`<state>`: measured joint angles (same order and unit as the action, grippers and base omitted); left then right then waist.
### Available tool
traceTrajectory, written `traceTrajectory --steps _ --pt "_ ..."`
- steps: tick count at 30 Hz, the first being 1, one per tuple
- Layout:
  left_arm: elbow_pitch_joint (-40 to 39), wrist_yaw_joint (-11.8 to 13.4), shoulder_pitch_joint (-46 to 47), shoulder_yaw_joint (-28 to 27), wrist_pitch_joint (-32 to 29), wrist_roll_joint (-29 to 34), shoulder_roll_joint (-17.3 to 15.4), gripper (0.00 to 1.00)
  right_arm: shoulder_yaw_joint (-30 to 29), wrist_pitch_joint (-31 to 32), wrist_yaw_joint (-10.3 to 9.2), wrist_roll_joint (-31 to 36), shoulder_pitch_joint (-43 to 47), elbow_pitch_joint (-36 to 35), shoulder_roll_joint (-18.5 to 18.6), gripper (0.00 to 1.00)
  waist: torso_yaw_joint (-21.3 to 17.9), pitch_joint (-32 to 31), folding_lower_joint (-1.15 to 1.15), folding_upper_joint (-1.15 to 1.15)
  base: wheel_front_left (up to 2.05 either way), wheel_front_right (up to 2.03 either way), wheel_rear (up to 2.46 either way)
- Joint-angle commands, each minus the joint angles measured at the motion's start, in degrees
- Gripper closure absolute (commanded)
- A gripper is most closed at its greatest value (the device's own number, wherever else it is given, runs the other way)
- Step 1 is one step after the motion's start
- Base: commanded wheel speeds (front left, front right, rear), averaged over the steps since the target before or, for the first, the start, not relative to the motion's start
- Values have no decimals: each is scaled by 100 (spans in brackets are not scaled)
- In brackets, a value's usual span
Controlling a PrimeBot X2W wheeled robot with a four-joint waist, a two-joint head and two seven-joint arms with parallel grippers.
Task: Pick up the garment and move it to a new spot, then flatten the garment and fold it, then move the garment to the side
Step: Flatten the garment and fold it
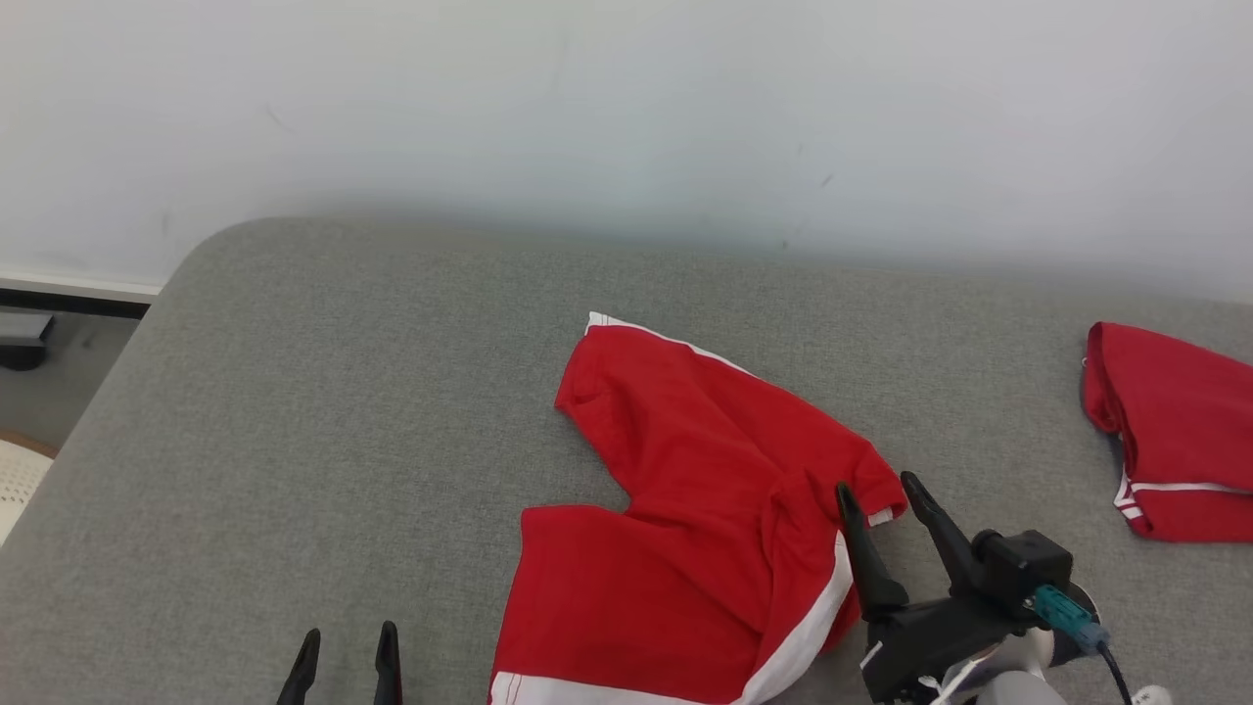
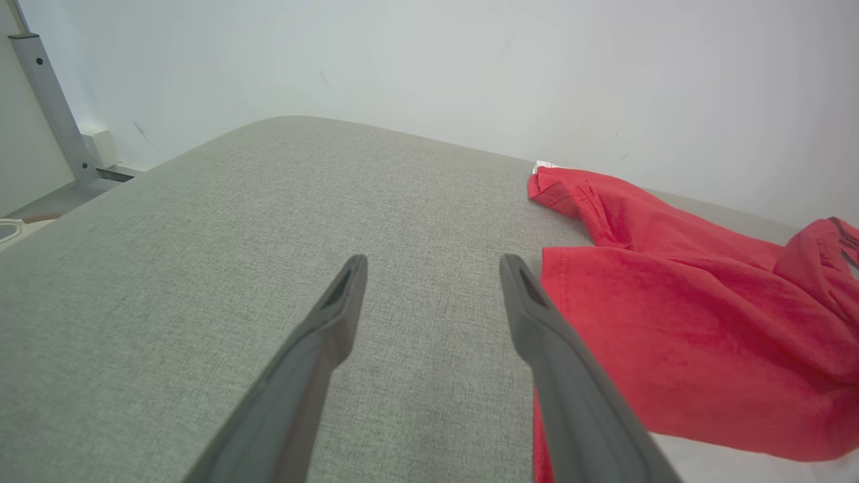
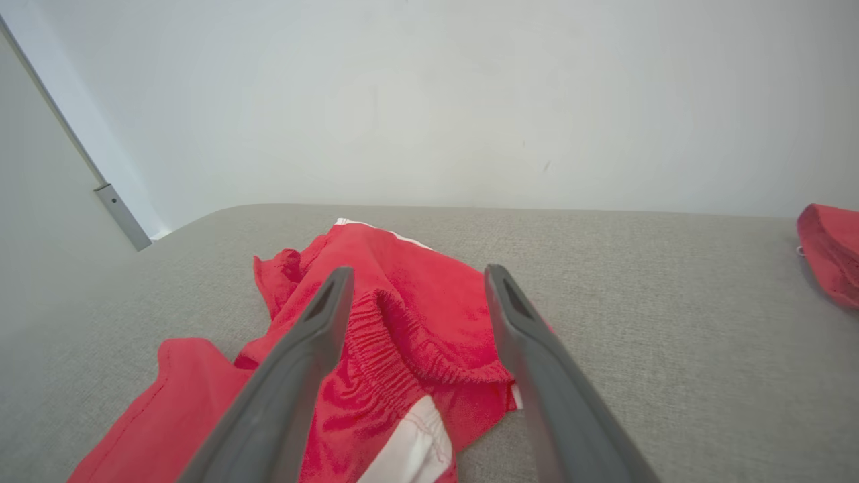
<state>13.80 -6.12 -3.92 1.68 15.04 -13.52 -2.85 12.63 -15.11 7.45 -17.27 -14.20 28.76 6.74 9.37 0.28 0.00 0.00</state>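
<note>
Nearest to you, at the lower left of the head view, the left gripper (image 1: 350,632) stands with its two dark fingers spread apart and nothing between them. Below it you see the grey padded surface (image 1: 294,411). In the left wrist view, the red hem of the garment (image 1: 705,509) lies just beside one finger, but you cannot tell if they touch. At the lower right of the head view, the right gripper (image 1: 875,482) is also spread wide and it pinches nothing. Its fingertips are at the right edge of the garment, and in the right wrist view the gathered elastic waistband (image 3: 402,342) lies bunched between the two fingers. The garment is a pair of red shorts with a white stripe (image 1: 812,617) along the side. It rests on the surface a little right of the middle, close to the robot. One leg reaches away toward the wall (image 1: 626,98) and the other spreads to the near left. The cloth is wrinkled, not flat. Further to the right, well apart from it, a second red piece (image 1: 1175,431) lies folded on the same surface. At the far left, a grey metal post (image 2: 47,100) stands against the wall.
</note>
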Motion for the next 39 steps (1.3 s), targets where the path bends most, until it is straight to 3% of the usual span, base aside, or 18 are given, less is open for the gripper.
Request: traceTrajectory --steps 1,10,16,27,39 --pt "-20 -21 -84 -21 17 34 -7 0 -83 0 3 44 182 -154 31 0 -69 -14 0 0 0 0 0" --pt "-36 -45 -113 21 17 72 -7 0 -772 0 3 233 1211 -1006 -100 0 -258 58 0 0 0 0 0" --pt "180 -93 -178 274 17 100 -6 0 -645 0 3 378 1375 -990 -205 0 -322 83 0 0 0 0 0" --pt "1007 -135 21 1252 17 -58 -65 0 77 0 3 364 672 -204 210 0 -280 131 0 0 0 0 0" --pt "1406 -136 391 1447 16 -279 -130 0 774 0 3 89 12 710 436 0 -229 249 0 0 0 0 0"
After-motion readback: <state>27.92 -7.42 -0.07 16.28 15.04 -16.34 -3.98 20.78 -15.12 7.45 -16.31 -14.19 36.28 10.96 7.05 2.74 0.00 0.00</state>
